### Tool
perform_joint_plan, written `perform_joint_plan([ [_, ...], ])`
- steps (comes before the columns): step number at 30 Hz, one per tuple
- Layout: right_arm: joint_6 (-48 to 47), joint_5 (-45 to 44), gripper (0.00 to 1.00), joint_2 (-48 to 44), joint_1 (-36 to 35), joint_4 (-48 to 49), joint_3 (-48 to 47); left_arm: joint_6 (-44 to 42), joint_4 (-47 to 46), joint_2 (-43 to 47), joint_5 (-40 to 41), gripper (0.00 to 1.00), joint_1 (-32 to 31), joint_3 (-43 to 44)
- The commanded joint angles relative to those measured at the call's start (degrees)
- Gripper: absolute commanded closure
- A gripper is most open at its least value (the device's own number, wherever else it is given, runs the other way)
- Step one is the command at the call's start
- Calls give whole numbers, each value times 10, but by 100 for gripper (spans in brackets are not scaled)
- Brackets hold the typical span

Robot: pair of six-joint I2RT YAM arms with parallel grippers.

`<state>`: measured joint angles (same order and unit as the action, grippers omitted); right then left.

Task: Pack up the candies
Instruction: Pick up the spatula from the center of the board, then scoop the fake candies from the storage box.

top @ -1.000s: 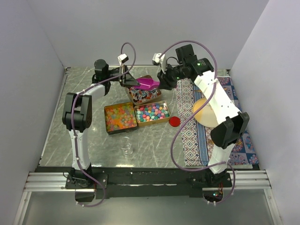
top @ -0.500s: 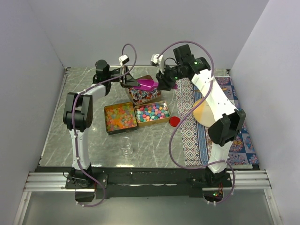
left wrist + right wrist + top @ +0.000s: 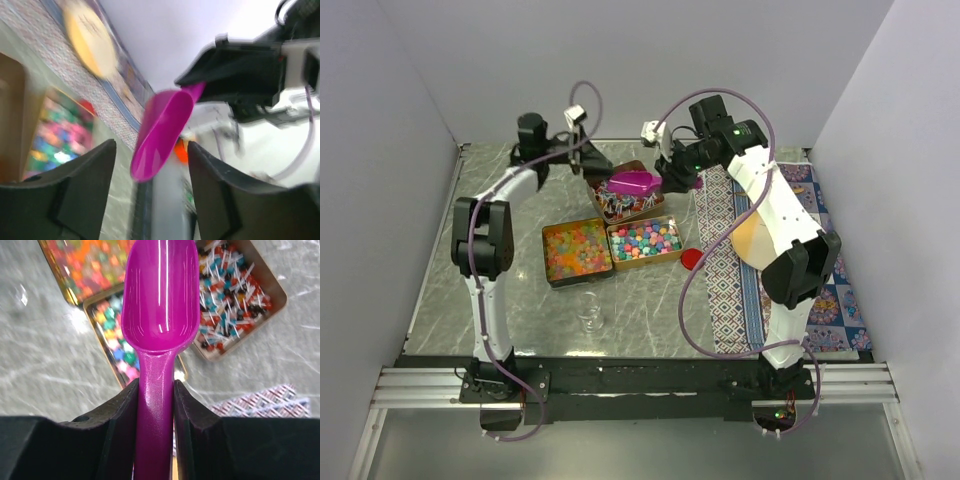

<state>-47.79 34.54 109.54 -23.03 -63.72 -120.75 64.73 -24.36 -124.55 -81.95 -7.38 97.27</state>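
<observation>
Left hand [image 3: 586, 157] has released scoop [image 3: 159, 300], still close beside it, fingers [image 3: 85, 190] apart. Right hand [image 3: 156, 390] clamped on scoop handle, bowl pointing left above far tin [image 3: 281, 296]; candies [image 3: 235, 295] lie directly beneath, nearest right hand.

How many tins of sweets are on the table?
3: a far tin of wrapped sweets under the purple scoop, an orange jelly tin near-left, a pastel-ball tin beside it.

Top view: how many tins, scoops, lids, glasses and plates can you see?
Tins: 3
Scoop: 1
Lid: 1
Glass: 1
Plate: 1
Total: 7
</observation>
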Motion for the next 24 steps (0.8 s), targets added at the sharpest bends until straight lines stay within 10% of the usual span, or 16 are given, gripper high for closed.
perform_joint_plan([
  [1, -135, -50, 100, -21, 23, -74, -8, -310, 367, 62, 102, 27, 90, 89],
  [7, -332, -158, 100, 2, 13, -167, -33, -542, 591, 140, 416, 30, 132, 20],
  [12, -464, -274, 100, -5, 1, -188, -19, -445, 577, 232, 520, 42, 155, -143],
  [19, -535, -345, 100, -10, -22, -189, 40, -375, 535, 303, 578, 93, 157, -285],
  [24, -514, -378, 100, 8, -49, -190, 48, -369, 546, 289, 614, 99, 157, -306],
])
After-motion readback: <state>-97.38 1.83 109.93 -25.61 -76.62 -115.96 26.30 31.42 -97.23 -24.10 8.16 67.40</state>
